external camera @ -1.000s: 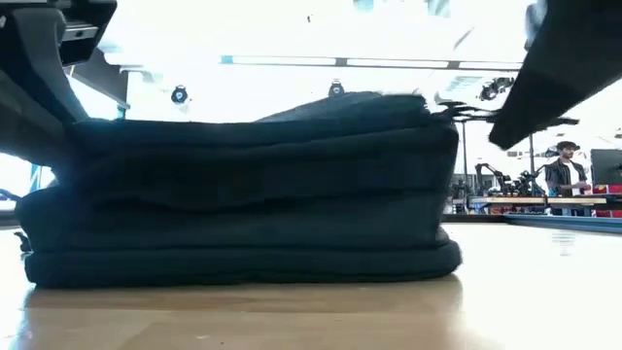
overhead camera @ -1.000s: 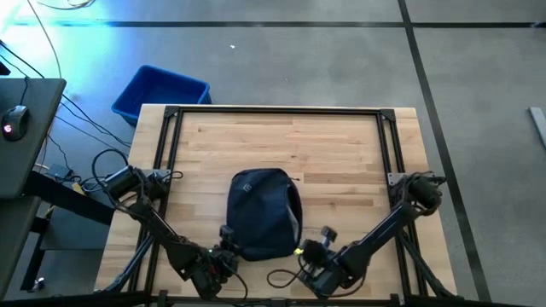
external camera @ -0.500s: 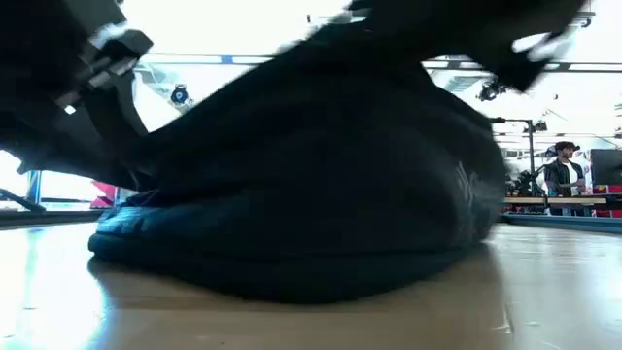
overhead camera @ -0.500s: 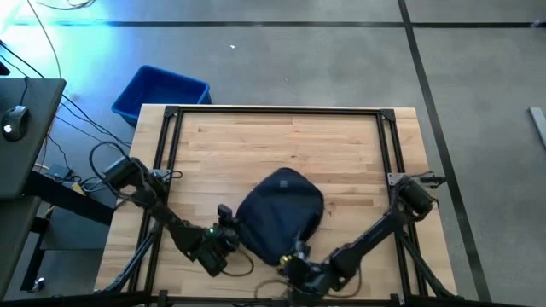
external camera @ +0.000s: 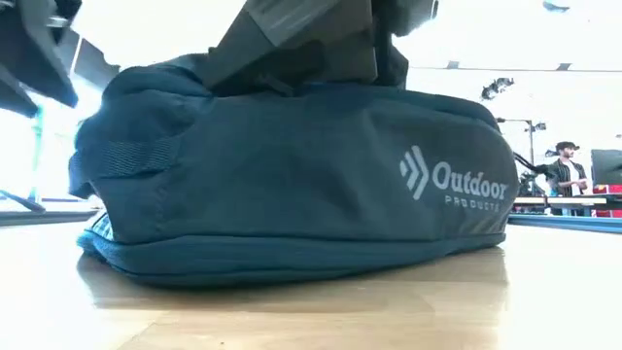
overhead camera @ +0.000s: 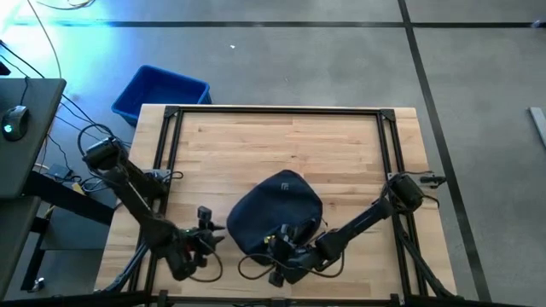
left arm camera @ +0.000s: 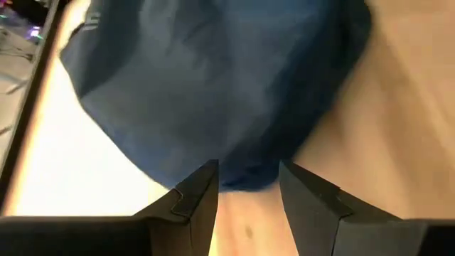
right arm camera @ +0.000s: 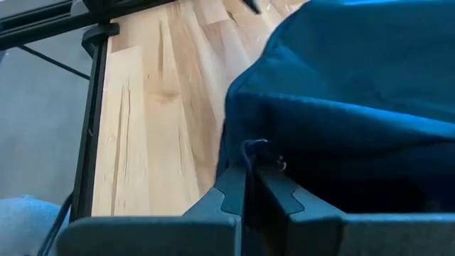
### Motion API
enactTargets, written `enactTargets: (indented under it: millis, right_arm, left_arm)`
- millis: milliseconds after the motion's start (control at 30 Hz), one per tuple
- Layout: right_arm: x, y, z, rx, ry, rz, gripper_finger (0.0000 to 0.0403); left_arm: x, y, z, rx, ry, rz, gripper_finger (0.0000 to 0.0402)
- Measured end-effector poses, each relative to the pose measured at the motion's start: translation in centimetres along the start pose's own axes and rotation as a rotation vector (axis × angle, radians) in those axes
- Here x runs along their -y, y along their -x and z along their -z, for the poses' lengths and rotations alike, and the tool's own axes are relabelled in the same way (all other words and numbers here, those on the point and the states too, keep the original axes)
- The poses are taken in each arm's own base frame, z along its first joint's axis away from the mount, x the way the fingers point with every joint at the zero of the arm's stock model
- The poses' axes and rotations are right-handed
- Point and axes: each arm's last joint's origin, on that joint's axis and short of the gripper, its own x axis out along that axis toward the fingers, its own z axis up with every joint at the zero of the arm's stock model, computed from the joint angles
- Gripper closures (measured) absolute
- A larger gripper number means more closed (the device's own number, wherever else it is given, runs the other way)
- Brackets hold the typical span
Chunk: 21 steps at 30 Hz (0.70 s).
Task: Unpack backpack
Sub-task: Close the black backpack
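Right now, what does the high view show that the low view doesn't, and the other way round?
Only the high view shows the right gripper shut at the backpack's near edge and the blue bin on the floor. Only the low view shows the white logo and a person behind. Both show the backpack lying on the table.

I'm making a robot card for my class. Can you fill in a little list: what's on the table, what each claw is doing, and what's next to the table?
On the table: dark navy backpack, lying flat
Left claw: open, beside the backpack, holding nothing
Right claw: shut on the backpack's edge
Beside the table: blue bin on the floor
Unpacking: nothing taken out yet
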Motion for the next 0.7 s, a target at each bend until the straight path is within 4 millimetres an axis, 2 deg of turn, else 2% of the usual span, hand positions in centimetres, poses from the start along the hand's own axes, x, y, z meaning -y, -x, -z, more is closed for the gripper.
enactTargets:
  millis: [100, 200, 267, 400, 533, 700]
  right_arm:
    - [-0.1, 0.1, 0.1, -0.001, 0.005, -0.003, 0.0403]
    - [-0.4, 0.3, 0.3, -0.002, 0.010, -0.010, 0.0403]
    - [-0.7, 0.5, 0.5, 0.002, 0.013, -0.009, 0.0403]
    - [-1.1, 0.8, 0.8, -0.001, 0.007, -0.021, 0.0403]
    - [-1.5, 1.1, 1.1, -0.004, 0.005, -0.033, 0.0403]
    - [-1.6, 1.2, 1.2, -0.005, 0.002, -0.036, 0.0403]
  left_arm:
    - [0.0, 0.8, 1.4, -0.067, -0.008, -0.026, 0.0273]
    - [0.0, 1.1, 1.8, -0.080, 0.089, -0.042, 0.0272]
    - [0.6, 1.1, 1.0, -0.003, 0.158, -0.008, 0.0272]
    - [2.2, 0.1, -2.0, 0.196, 0.234, 0.077, 0.0272]
    - [3.5, -1.7, -4.6, 0.358, 0.131, 0.160, 0.0272]
    - [3.6, -5.0, -5.9, 0.400, 0.034, 0.122, 0.0272]
